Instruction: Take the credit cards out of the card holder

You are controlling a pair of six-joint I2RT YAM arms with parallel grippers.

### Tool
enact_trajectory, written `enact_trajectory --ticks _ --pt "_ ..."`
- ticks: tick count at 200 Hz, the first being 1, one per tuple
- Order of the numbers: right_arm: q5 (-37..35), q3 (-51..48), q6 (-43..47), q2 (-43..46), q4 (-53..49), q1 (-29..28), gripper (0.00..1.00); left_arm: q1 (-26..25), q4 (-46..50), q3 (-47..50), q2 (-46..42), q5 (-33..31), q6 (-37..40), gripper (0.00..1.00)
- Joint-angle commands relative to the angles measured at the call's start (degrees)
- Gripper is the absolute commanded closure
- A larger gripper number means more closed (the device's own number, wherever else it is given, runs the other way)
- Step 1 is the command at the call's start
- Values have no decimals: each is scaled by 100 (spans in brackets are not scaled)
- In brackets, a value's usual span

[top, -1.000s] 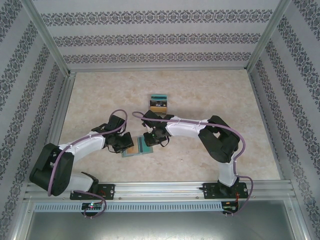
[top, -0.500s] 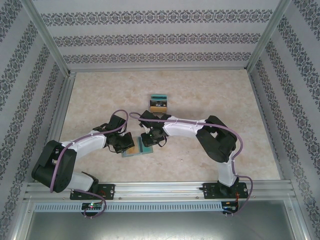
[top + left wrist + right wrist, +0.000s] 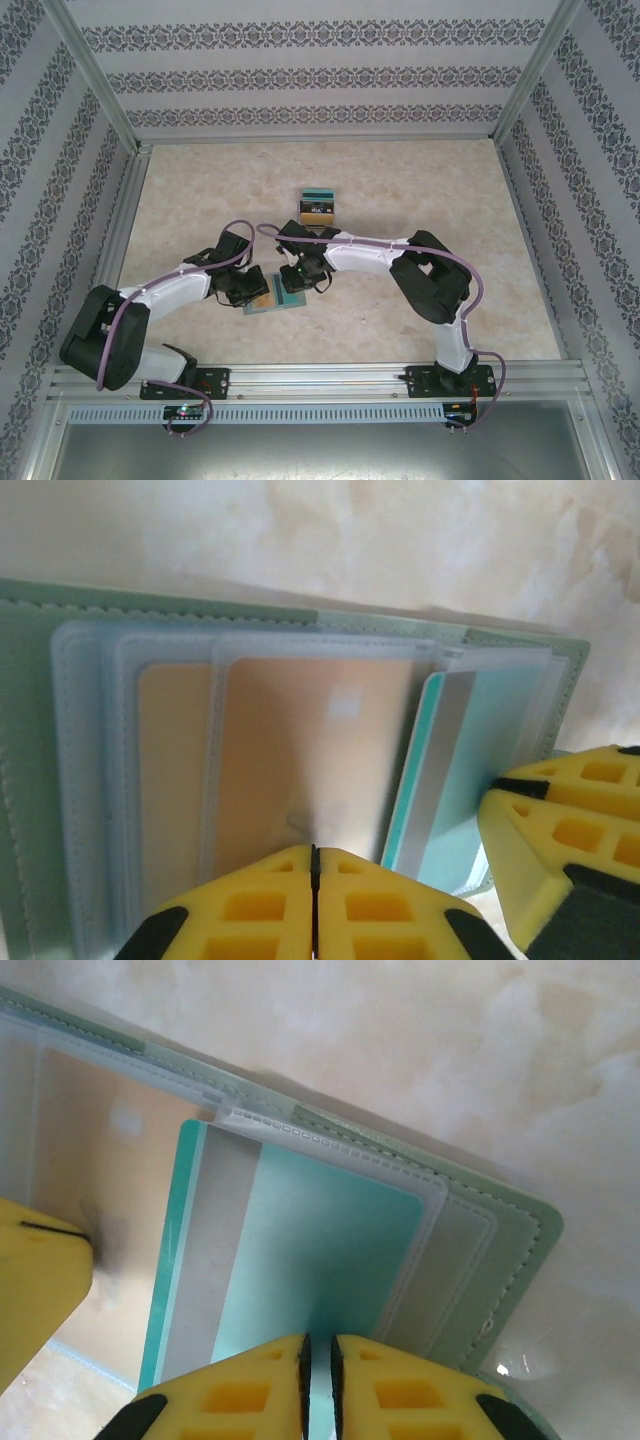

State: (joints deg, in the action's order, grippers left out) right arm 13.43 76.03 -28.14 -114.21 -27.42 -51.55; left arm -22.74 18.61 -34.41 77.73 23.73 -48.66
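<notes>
Okay, card holder (image 3: 25, 780) lies open on the desk (image 3: 420, 190) btwn your arms. Right gripper (image 3: 318, 1360) is partly open over the teal card (image 3: 320, 1250), partly out of its pocket. Left gripper (image 3: 314, 880) is clenched shut at the near edge of the orange card (image 3: 300, 750), which sits fully sleeved. Two other cards (image 3: 318, 205) sit beyond the holder, so prob. partway done.

The card holder (image 3: 28, 780) is matt, stitched grey-green material with frosted clear plastic pockets; the teal credit card (image 3: 320, 1250) is smooth plastic; the surface (image 3: 420, 190) looks polished.
</notes>
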Motion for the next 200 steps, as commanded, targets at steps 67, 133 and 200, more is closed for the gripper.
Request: enact_trajectory --ticks 67,133,200 --pt "44 9 10 -162 -5 -81 82 44 -1539 691 -167 558 -750 78" --pt "41 -9 -8 -147 -1 -83 82 39 -1924 820 109 712 -803 77" --pt "49 -5 -16 -150 15 -83 82 5 -2121 848 344 855 -802 82"
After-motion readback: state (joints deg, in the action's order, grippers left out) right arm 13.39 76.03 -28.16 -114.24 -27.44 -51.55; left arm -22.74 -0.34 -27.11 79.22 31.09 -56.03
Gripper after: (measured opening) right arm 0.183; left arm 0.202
